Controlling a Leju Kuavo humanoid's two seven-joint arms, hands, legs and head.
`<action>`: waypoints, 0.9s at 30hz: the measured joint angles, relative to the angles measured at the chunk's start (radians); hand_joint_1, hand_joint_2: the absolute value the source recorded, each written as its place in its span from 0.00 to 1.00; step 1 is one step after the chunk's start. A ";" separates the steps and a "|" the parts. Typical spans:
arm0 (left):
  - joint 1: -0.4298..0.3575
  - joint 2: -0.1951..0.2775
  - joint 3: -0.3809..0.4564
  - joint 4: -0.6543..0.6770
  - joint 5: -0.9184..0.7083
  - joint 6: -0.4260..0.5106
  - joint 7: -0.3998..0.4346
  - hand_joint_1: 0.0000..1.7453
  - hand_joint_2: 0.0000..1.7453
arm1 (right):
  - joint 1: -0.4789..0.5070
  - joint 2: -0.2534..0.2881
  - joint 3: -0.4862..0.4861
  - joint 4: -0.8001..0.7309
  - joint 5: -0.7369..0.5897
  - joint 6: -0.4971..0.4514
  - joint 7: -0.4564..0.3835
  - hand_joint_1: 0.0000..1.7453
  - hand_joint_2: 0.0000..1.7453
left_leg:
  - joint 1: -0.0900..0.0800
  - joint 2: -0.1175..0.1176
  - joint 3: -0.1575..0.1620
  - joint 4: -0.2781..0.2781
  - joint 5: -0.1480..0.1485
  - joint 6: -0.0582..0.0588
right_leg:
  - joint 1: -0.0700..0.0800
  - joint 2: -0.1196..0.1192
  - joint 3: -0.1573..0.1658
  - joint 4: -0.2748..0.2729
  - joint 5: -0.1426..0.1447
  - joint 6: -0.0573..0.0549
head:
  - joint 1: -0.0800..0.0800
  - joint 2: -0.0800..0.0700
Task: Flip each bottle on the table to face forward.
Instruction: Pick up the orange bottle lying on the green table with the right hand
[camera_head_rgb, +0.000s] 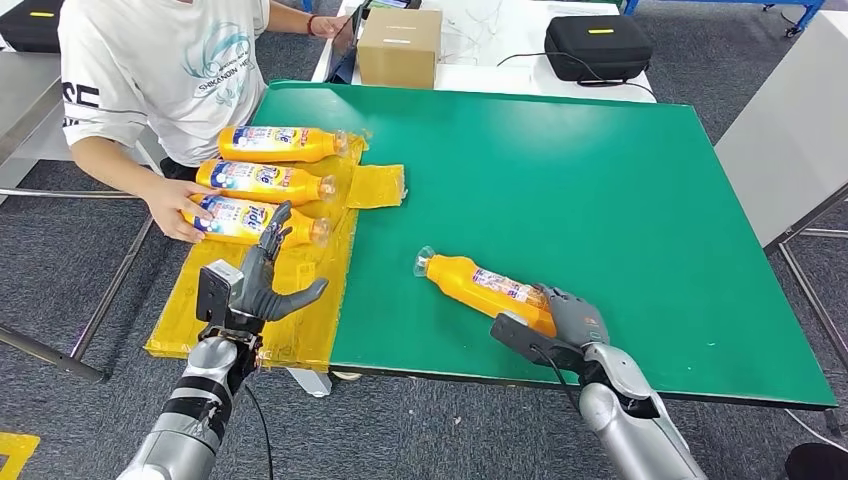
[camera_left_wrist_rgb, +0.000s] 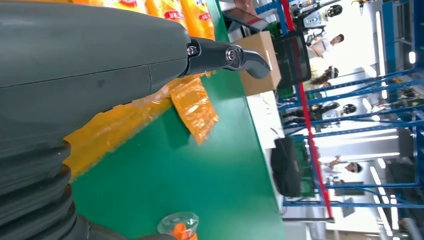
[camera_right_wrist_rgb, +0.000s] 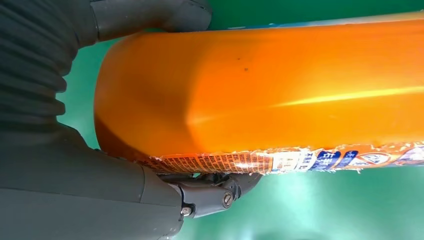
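Right hand (camera_head_rgb: 572, 318) grips an orange bottle (camera_head_rgb: 485, 287) lying on the green counter (camera_head_rgb: 600, 200); left hand (camera_head_rgb: 262, 280) hovers, fingers (camera_head_rgb: 275, 228) apart (holding nothing).

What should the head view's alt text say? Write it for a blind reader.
The robot's right hand grips an orange bottle lying on a green table. Its left hand hovers open near three bottles on yellow plastic, one touched by a person's hand.

I count four orange bottles: three (camera_head_rgb: 283, 143) (camera_head_rgb: 265, 180) (camera_head_rgb: 245, 219) lying in a row on the yellow sheet (camera_head_rgb: 300, 320), one (camera_head_rgb: 487, 287) alone on the green mat (camera_head_rgb: 600, 200). I also see one small yellow scrap (camera_head_rgb: 376, 186), one cardboard box (camera_head_rgb: 399, 47), two black cases (camera_head_rgb: 598, 47) and one person (camera_head_rgb: 160, 70).
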 joint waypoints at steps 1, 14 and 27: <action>-0.004 0.000 0.000 0.003 0.007 -0.006 0.000 0.00 1.00 | -0.002 0.000 0.000 0.004 -0.019 -0.006 -0.011 1.00 1.00 | 0.000 0.000 0.000 0.000 0.000 0.000 | 0.000 0.000 0.000 0.000 0.000 0.000 | 0.000 0.000; -0.033 -0.022 0.006 0.049 0.015 0.049 0.024 0.00 1.00 | 0.034 0.132 -0.019 0.012 -0.120 -0.311 -0.132 1.00 1.00 | 0.001 0.001 -0.001 0.000 0.000 0.000 | 0.000 0.000 -0.003 0.001 0.000 0.000 | 0.000 0.000; -0.080 -0.089 -0.060 0.105 0.171 -0.120 0.200 0.00 1.00 | -0.050 0.380 0.012 0.138 -0.297 -0.477 -0.299 1.00 1.00 | 0.000 0.000 -0.005 0.000 0.001 0.000 | 0.000 0.000 -0.005 0.002 0.000 0.000 | 0.000 0.000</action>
